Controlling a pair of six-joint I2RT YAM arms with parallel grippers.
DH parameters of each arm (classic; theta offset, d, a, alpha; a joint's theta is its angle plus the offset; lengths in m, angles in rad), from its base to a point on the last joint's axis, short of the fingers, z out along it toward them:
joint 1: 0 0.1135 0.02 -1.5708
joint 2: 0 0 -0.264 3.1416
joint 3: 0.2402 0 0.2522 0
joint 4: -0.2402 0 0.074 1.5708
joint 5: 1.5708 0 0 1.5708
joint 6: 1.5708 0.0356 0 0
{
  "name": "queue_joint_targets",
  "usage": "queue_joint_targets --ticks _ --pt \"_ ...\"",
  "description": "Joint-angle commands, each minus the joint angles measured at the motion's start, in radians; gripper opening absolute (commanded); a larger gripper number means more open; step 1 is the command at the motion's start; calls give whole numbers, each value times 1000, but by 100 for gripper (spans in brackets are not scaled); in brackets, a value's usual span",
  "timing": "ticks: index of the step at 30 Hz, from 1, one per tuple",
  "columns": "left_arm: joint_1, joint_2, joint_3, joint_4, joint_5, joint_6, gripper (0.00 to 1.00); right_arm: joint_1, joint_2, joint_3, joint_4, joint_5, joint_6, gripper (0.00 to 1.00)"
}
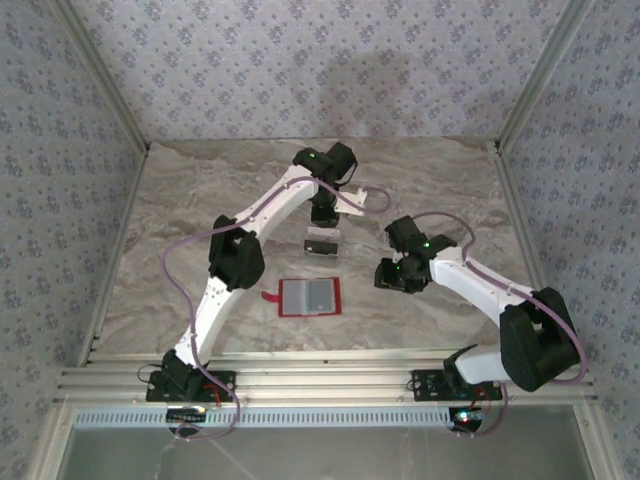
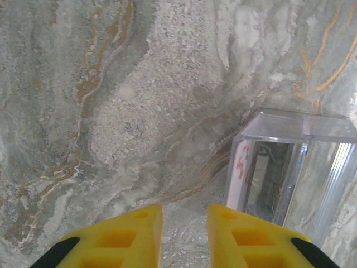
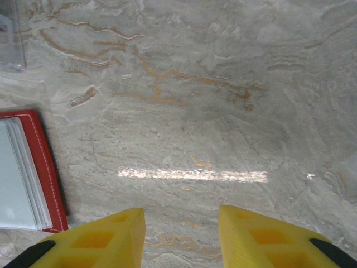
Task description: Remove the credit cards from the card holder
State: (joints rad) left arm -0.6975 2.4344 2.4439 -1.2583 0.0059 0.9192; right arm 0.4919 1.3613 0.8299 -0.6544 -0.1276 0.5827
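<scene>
Card holder [image 1: 309,296] lying flat, red, stitched-edged | clear box [image 1: 322,242] standing at its 12 o'clock | left fingers [image 2: 120,237], right fingers [image 3: 106,237] gaping empty over veined surface [image 1: 200,200]

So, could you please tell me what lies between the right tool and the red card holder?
Bare marble table between the right tool and the card holder, seen in the right wrist view.
</scene>
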Motion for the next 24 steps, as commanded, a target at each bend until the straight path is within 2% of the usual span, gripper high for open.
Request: queue_joint_targets --ticks 1,5,13,16,21,24 --pt "3 -100 -50 57 -3 -142 27 22 26 43 13 -14 -1 41" --pt "4 -217 -230 173 25 -289 26 52 58 68 23 -18 1 40" --pt "7 -546 -716 541 70 -662 30 114 135 106 89 -62 24 38" --pt "13 -652 -875 674 72 -844 30 140 171 125 111 -78 32 36" --pt "22 -770 -1078 803 153 -1084 26 177 240 160 141 -94 39 29" --pt "21 -831 -1190 873 143 -1215 27 194 277 182 155 -104 39 24"
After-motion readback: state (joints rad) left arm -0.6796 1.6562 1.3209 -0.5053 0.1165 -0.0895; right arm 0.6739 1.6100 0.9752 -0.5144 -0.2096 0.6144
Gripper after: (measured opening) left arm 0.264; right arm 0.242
